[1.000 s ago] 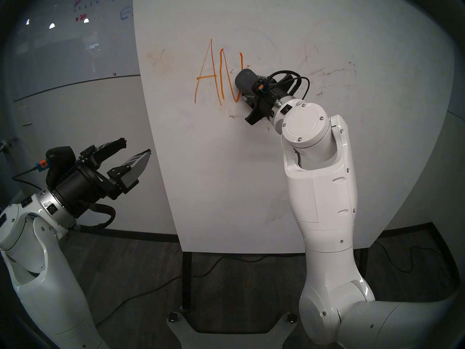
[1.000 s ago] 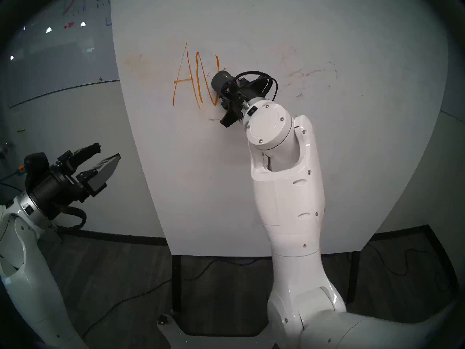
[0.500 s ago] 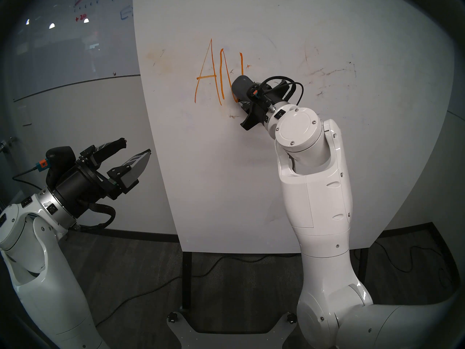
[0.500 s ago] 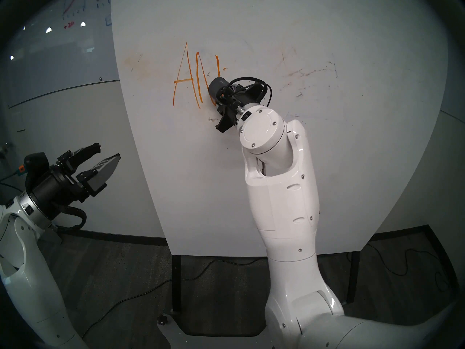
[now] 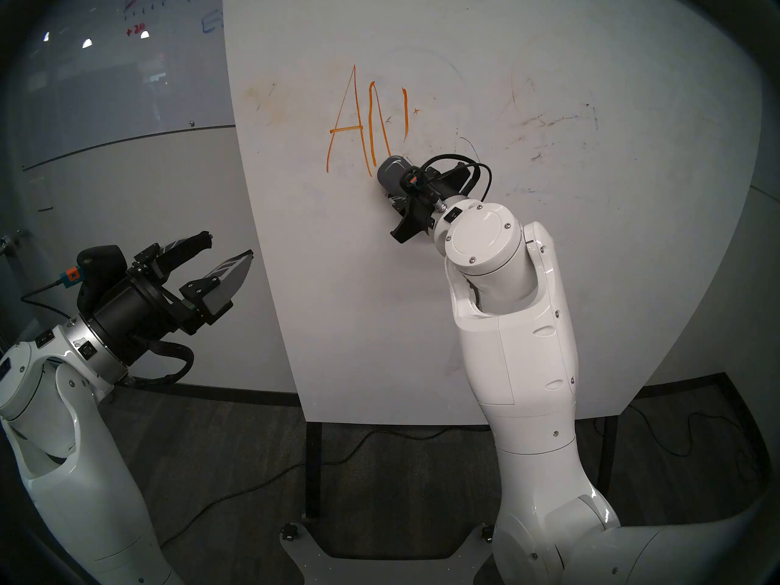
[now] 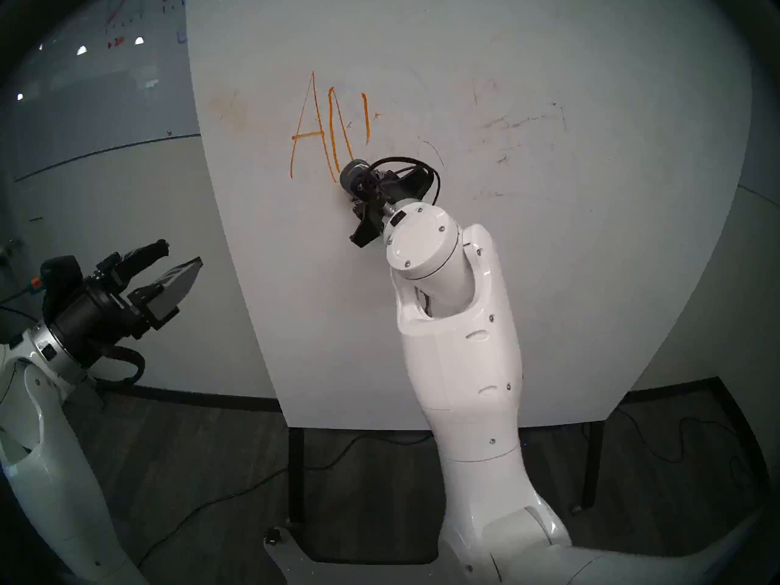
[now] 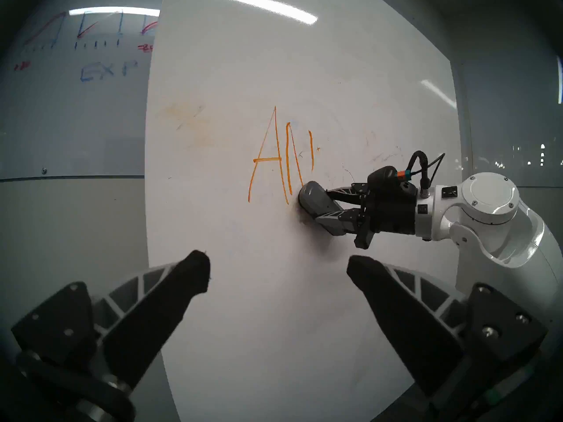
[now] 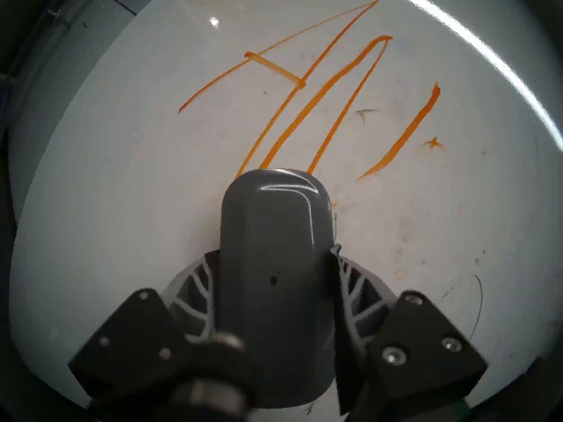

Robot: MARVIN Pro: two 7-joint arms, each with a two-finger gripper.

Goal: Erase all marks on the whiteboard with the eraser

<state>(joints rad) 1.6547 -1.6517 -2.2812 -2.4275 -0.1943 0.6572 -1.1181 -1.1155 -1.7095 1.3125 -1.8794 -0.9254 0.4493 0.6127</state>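
The whiteboard [image 5: 380, 318] stands upright in front of me. The orange marks [image 5: 354, 128] on it are an A and parts of an N, whose lower right corner is gone. My right gripper [image 5: 394, 191] is shut on the dark grey eraser [image 5: 390, 174] and presses its end to the board just below the N. The right wrist view shows the eraser [image 8: 274, 260] between both fingers, with the marks [image 8: 320, 92] just beyond its tip. My left gripper [image 5: 229, 245] is open and empty at the board's left edge, short of it [image 7: 277, 260].
A glass wall board with red and blue scribbles [image 5: 169, 22] is behind on the left. Faint brown smudges [image 5: 548, 124] lie on the whiteboard's right part. Black legs [image 5: 313, 466] and cables [image 5: 253, 483] are on the floor below.
My right gripper has slid the eraser down and left along the board. The bottom of the N's right stroke is wiped away. The left arm has not moved.
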